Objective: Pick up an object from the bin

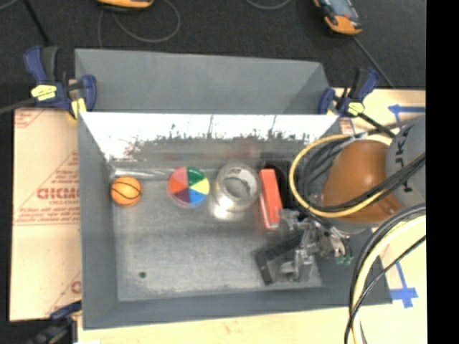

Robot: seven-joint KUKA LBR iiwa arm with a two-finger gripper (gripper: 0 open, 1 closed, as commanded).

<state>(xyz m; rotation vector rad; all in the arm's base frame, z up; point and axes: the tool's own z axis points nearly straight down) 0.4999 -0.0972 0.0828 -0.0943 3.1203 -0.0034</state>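
Hanging at the bin's (179, 264) right, the gripper (288, 262) sat near an orange block (270, 198). Its spread could not be told.

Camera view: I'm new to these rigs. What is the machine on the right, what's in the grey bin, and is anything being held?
One camera looks down on a grey metal bin. From the right a robot arm, with an orange cover and looped cables, reaches in. Its gripper is low in the bin's lower right part. In a row near the far wall lie an orange ball, a many-coloured disc, a clear jar and an orange-red block, which is nearest the gripper. Whether anything is held, I cannot tell.
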